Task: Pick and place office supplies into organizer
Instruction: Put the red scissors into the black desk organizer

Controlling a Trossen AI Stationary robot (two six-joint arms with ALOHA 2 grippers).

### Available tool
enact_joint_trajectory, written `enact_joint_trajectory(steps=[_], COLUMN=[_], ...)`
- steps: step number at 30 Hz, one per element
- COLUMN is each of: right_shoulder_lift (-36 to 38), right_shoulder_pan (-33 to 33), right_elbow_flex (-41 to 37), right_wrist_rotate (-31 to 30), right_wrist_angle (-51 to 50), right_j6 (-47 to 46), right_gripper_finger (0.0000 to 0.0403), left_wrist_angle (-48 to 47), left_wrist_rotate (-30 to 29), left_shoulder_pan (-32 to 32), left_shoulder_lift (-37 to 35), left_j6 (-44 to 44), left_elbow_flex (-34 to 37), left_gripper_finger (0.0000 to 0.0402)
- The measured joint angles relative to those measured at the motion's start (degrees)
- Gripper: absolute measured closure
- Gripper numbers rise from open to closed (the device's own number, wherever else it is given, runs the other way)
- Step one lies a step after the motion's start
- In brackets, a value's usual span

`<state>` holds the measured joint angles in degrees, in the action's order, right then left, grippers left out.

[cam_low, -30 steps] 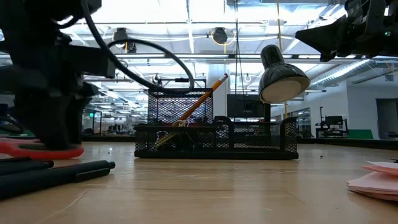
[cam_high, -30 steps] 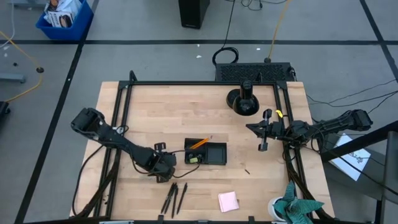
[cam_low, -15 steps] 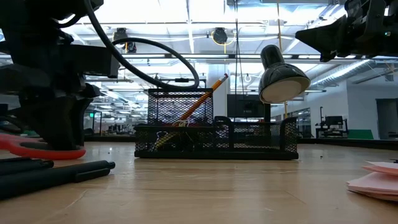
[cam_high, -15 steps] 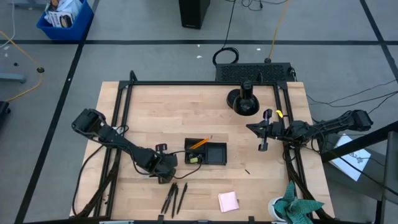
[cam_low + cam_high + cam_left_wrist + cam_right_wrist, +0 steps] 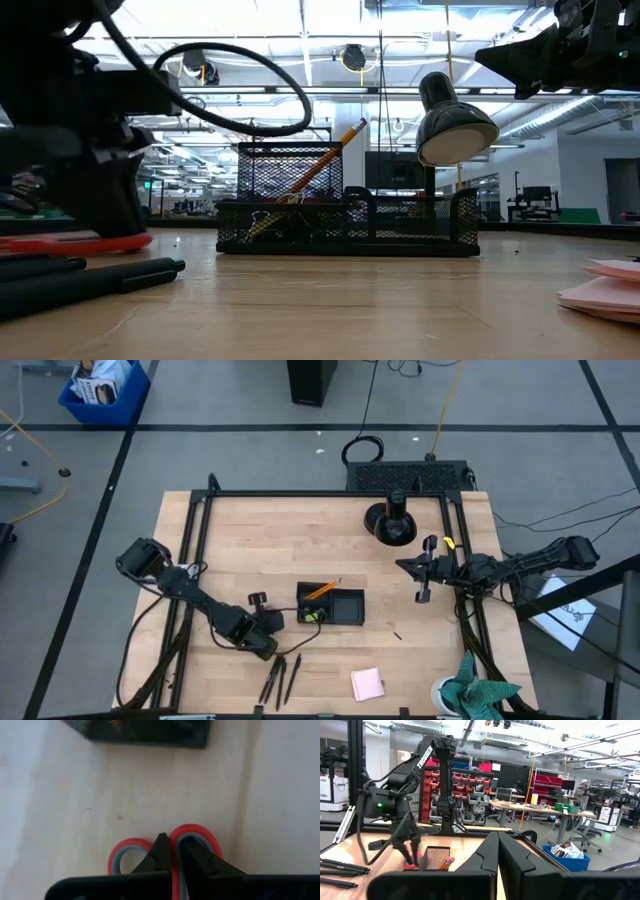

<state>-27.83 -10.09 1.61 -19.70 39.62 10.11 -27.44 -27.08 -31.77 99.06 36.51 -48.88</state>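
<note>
1. So, high view first: the left claw [image 5: 268, 643] is down on the worktop [image 5: 240, 540] just beside the organizer [image 5: 331, 605], on its left, with the dark pens [image 5: 279, 677] lying right next to it. An orange pencil [image 5: 321, 589] already leans out of the tray. Risk as I see it: swinging the load across could clip that pencil or shove the tray, since they're so near. The pink sticky-note pad [image 5: 367, 683] sits well apart, so it's safe.

2. Low view: the red-handled scissors [image 5: 80, 241] lie flat on the wood under the left arm. Lifting something this flat and long could let it pivot and snag the mesh wall.

3. Left wrist view: the fingers [image 5: 158, 852] are pinched shut on the strip between the two red handle loops. That's a thin hold on one end, so my guess is the blades droop or twist out.

4. Right wrist view: the right claw [image 5: 497, 851] hangs closed and empty, high over the right side, waiting. No trouble there.
</note>
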Motion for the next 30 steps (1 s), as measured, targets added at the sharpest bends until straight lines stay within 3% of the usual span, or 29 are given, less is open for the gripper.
enact_joint_trajectory(steps=[12,18,24,30], right_shoulder_lift=[-0.1,-0.1,-0.1,-0.1], right_shoulder_pan=[0.0,0.0,0.0,0.0], right_elbow_flex=[0.0,0.0,0.0,0.0], right_wrist_rotate=[0.0,0.1,0.1,0.1], right_wrist_angle=[0.2,0.5,0.6,0.7], right_j6=[-0.4,-0.3,-0.3,-0.3], right_gripper_finger=[0.0403,0.0403,0.0403,0.0403], left_wrist_angle=[6.0,17.6,34.2,48.3], left_wrist_rotate=[-14.8,-18.6,-17.2,-8.1], left_shoulder_pan=[-3.3,-3.3,-0.9,3.6], left_shoulder_lift=[-10.1,-15.6,-17.8,-17.6], left_j6=[-4.3,-16.8,-31.9,-41.4], left_elbow_flex=[-0.2,-0.2,-0.3,-0.3], left_gripper_finger=[0.0391,0.0391,0.039,0.0392])
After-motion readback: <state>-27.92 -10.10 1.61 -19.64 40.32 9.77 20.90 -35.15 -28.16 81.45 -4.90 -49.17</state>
